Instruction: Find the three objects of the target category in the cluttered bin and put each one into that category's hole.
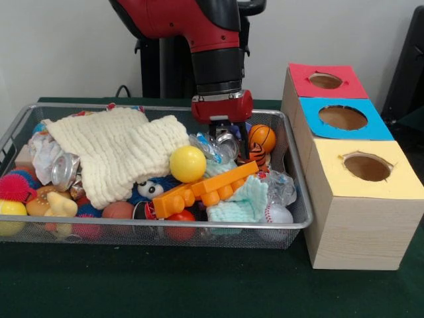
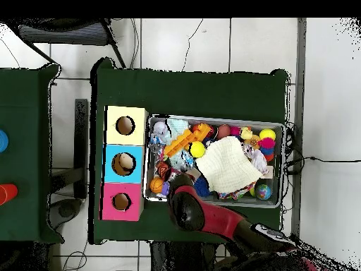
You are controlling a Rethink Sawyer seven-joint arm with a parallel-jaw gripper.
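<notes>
i've got the gripper (image 1: 226,138) down inside the bin (image 1: 295,222), toward its box-side end, arm (image 1: 215,46) coming down at a tilt from above. in the front view two dark fingers (image 1: 242,136) show below the red wrist block, a narrow gap between them, tips down among the clutter. there's something shiny and crumpled right between and just beside the tips, a silver can (image 1: 227,142) or clear plastic, i can't tell which, and i can't tell if the fingers are actually clamped on it or just touching. overhead doesn't help, the arm (image 2: 189,205) covers the fingers there.

around the fingers, front view: orange basketball (image 1: 262,137) just beside them on the box side, touching the tiger-striped toy (image 1: 254,156) below it. crinkly see-through plastic (image 1: 204,146) just beside them on the other side, next to the yellow ball (image 1: 187,163). another piece of clear wrinkly plastic (image 1: 281,185) sits nearer the camera from the fingertips, against the bin's box-side wall, above the baseball (image 1: 277,213). orange toy brick (image 1: 202,189) lies slanted just in front of the fingertips. cream knit cloth (image 1: 116,152) is well off to the far side from the boxes, covering much of that half.

blue-topped hole (image 1: 342,117) is outside the bin, middle of the three box tops, between the red-topped hole (image 1: 325,80) and yellow-topped hole (image 1: 367,167).
</notes>
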